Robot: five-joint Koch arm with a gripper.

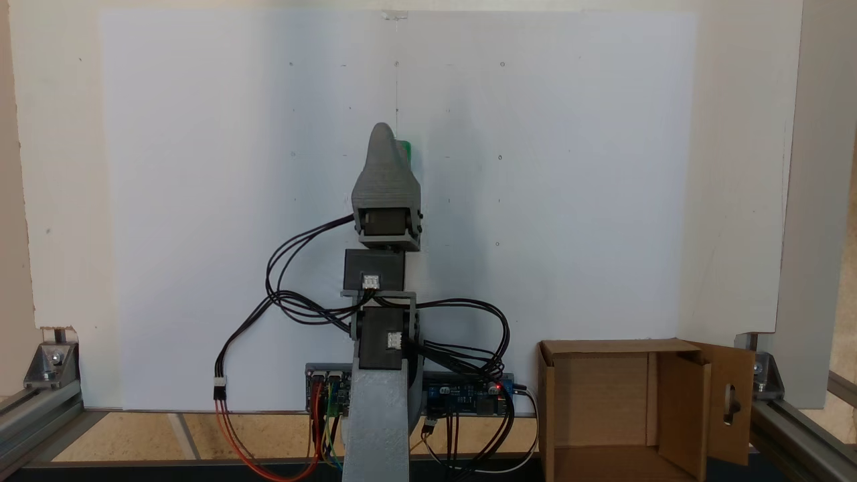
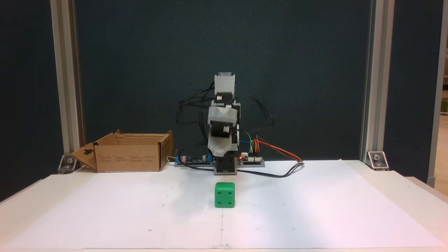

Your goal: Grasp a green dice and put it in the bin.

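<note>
In the fixed view facing the arm, the bin [image 2: 131, 152] stands at the worktop's [image 2: 315, 210] far left corner, flaps spread. The green dice [image 2: 224, 194] rests on the white paper near the middle — in front of the arm's base. The fingers [image 2: 219, 151] hang above and behind it, well apart from it, holding nothing; whether they are parted or closed, I cannot tell.

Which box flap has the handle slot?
On the bin, the flap swung outward, at right in the fixed view from behind the arm, has the slot-shaped cutout; the other flaps look plain cardboard.
</note>
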